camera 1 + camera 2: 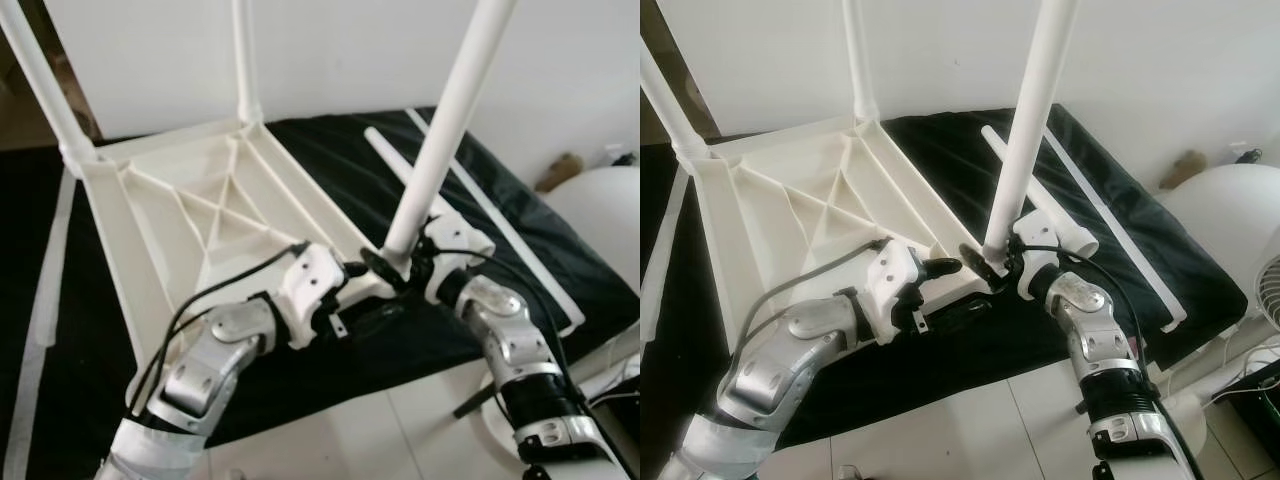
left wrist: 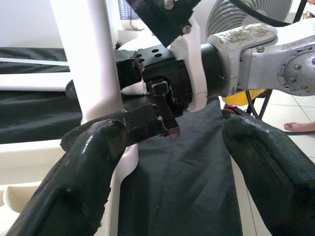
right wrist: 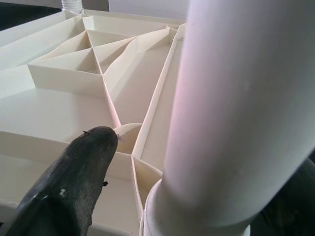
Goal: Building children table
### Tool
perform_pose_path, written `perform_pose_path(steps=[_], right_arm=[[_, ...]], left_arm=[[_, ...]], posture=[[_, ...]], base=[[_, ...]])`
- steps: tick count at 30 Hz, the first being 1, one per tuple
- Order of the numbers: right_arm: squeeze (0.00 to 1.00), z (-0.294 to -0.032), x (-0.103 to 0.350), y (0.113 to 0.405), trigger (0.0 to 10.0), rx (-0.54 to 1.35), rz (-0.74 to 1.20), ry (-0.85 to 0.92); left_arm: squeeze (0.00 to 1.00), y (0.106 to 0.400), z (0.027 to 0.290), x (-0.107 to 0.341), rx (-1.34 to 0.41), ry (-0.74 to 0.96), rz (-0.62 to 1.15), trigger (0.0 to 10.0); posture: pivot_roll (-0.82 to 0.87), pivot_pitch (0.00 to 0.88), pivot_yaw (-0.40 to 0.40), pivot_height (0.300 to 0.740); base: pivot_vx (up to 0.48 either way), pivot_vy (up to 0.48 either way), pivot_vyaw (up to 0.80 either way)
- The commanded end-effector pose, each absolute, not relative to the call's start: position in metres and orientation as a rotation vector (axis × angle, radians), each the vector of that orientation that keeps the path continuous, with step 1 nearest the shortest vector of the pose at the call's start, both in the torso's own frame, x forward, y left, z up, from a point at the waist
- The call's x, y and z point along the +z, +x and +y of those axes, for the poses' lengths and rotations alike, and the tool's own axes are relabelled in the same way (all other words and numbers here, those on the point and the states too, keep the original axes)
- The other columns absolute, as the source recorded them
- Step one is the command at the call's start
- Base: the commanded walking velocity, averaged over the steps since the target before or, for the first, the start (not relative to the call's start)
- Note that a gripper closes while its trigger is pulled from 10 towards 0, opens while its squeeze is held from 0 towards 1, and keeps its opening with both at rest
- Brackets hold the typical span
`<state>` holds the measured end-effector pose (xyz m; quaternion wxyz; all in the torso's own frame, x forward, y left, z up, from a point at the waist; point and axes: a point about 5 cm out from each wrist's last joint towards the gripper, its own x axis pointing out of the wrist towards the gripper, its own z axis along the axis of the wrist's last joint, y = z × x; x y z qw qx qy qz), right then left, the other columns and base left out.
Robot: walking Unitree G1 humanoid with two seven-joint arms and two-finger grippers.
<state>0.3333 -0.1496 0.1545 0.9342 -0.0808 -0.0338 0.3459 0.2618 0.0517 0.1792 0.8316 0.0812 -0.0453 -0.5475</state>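
A cream plastic children's tabletop (image 1: 190, 215) lies upside down on a black cloth (image 1: 470, 190), its underside braced by thin moulded ribs that meet in triangles, as a humanoid robot works at its near right corner. Two smooth white tubular legs already stand in the far corners, the far left leg (image 1: 40, 85) and the far right leg (image 1: 243, 60), each rising from a round collar. A third leg (image 1: 450, 120), a glossy white cylinder, stands tilted in the near right corner socket (image 1: 992, 252). The right gripper (image 1: 405, 265) has its two matte black fingers (image 3: 74, 182) set either side of that leg's base, open around it just above the socket. The left gripper (image 1: 360, 272), on a silver arm wrapped with a black cable, reaches in from the other side; its thick, rubbery black fingers (image 2: 83, 167) are spread apart and hold nothing, with one finger just beside the leg's base. A fourth white leg (image 1: 1040, 200) lies flat on the cloth beside the tabletop, and a long thin white strip (image 1: 500, 215) lies farther right. A round white object (image 1: 595, 215) sits beyond the cloth's edge on pale floor tiles (image 1: 400, 430).
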Motion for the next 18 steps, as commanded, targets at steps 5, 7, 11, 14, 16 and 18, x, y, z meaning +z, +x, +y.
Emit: perform_pose_path(steps=[5,7,11,14,16,18], right_arm=[[0.0,-0.154,0.148,0.335,0.0,0.712,-0.051,-0.175],[0.0,-0.158,0.144,0.334,0.0,0.698,-0.039,-0.157],[0.0,-0.163,0.137,0.332,0.0,0.665,-0.018,-0.134],[0.0,-0.168,0.134,0.332,0.0,0.63,-0.012,-0.108],[0.0,-0.169,0.132,0.332,10.0,0.608,-0.007,-0.088],[0.0,-0.17,0.131,0.331,10.0,0.588,-0.002,-0.066]], left_arm=[[0.0,0.263,0.051,0.178,-1.164,0.188,-0.099,10.0],[0.0,0.262,0.051,0.178,-1.165,0.187,-0.098,10.0],[0.0,0.26,0.051,0.177,-1.173,0.181,-0.096,10.0],[0.0,0.26,0.05,0.177,-1.182,0.176,-0.092,10.0],[0.0,0.26,0.05,0.177,-1.186,0.176,-0.092,10.0],[0.0,0.26,0.05,0.177,-1.188,0.179,-0.094,10.0]], posture=[[-0.02,0.022,-0.028,0.74],[-0.02,0.02,-0.028,0.74],[-0.02,0.02,-0.024,0.74],[-0.03,0.021,-0.023,0.74],[-0.03,0.021,-0.022,0.74],[-0.03,0.021,-0.022,0.74]], base=[[0.0,0.0,0.0],[0.0,0.0,0.0],[0.0,0.0,0.0],[0.0,0.0,0.0],[0.0,0.0,0.0],[0.0,0.0,0.0]])
